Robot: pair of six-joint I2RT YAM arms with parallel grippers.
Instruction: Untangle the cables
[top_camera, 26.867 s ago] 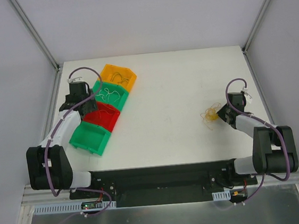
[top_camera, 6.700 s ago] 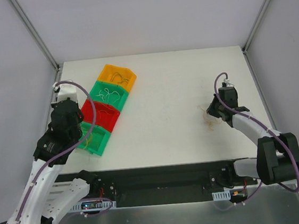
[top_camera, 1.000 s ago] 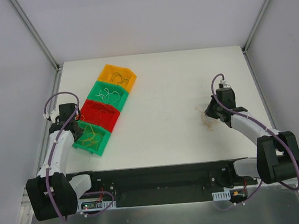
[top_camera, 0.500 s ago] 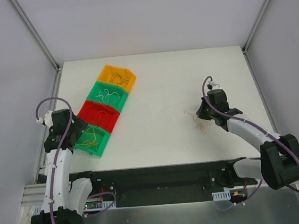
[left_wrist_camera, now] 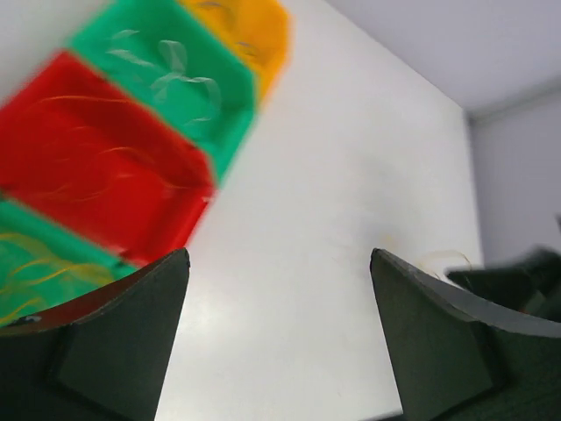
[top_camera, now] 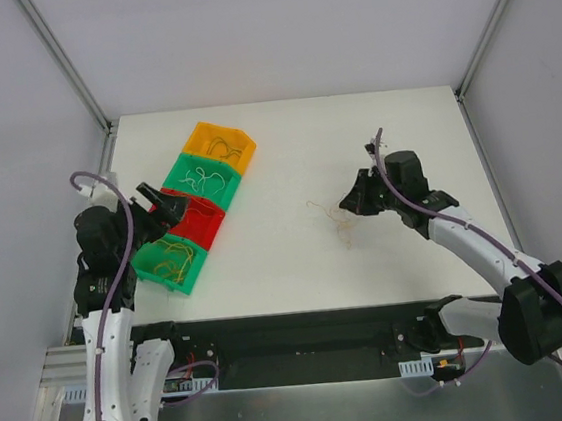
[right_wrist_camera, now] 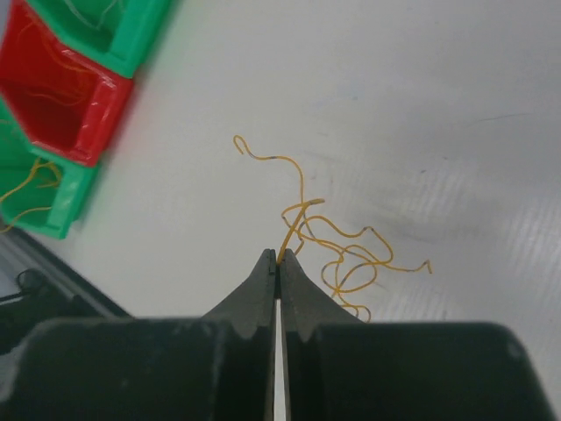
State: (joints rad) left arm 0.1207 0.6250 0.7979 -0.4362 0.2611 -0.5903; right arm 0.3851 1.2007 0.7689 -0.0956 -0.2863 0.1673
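The cables (top_camera: 336, 221) are a small clump of hair-thin orange-yellow wires near the table's middle, right of centre. They hang curly and looped in the right wrist view (right_wrist_camera: 337, 246). My right gripper (top_camera: 348, 203) is shut on one strand of them, which is pinched at its tips (right_wrist_camera: 279, 255). My left gripper (top_camera: 164, 210) hovers open over the red bin (top_camera: 194, 223), and nothing is between its fingers (left_wrist_camera: 279, 257). In the left wrist view the clump shows faintly at the far right (left_wrist_camera: 443, 258).
Four bins stand in a diagonal row at the left: orange (top_camera: 222, 144), green (top_camera: 200, 179), red, and a nearer green one (top_camera: 171, 260), each with thin wires inside. White walls and metal rails bound the table (top_camera: 286, 160).
My left gripper has opened and risen from the near green bin to over the red one. My right arm has carried the clump leftward toward the table's middle.
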